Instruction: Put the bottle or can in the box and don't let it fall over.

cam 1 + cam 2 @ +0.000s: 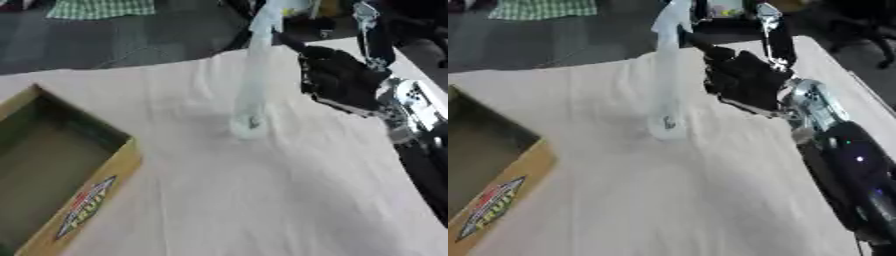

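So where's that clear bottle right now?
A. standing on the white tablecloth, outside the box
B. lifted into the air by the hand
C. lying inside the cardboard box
A: the clear bottle stands upright on the tablecloth, away from the box, with the right hand beside it.

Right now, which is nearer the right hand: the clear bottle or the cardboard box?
The clear plastic bottle, standing upright beside the right hand; the open cardboard box lies far left.

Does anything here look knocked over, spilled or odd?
Nothing stands out. The clear bottle stands upright on the white cloth, the right hand beside it, and the cardboard box sits open to its left.
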{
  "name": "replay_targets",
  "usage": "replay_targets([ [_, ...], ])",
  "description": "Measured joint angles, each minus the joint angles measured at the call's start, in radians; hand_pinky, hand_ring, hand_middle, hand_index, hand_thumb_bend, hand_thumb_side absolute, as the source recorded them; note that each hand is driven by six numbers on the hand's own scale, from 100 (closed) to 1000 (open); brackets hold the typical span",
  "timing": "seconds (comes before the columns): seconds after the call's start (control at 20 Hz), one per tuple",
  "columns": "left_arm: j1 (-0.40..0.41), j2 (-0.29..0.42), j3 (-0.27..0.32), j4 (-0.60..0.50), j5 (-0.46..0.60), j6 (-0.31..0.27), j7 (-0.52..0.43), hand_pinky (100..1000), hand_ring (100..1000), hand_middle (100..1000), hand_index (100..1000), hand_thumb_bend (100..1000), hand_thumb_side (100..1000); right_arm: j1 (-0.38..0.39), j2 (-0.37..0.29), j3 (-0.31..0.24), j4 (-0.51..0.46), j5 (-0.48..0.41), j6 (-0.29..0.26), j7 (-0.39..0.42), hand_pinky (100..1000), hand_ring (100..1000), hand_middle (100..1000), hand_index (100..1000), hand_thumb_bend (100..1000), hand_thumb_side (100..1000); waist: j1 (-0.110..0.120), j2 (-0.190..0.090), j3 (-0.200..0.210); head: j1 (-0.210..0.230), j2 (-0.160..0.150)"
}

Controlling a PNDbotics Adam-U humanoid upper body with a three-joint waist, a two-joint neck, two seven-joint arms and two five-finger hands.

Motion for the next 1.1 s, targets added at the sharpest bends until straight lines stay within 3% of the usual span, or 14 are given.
replay_targets([
  [1.1,-0.003,0.0,-0.001,0.0,-0.003,-0.002,-0.002,1000,708,713,865,237,877,-0.028,-0.011,-0.006,0.01,-0.011,-0.001,0.009,100,119,242,1000,387,1000,-0.01,0.029,0.025,-0.021,-0.026],
])
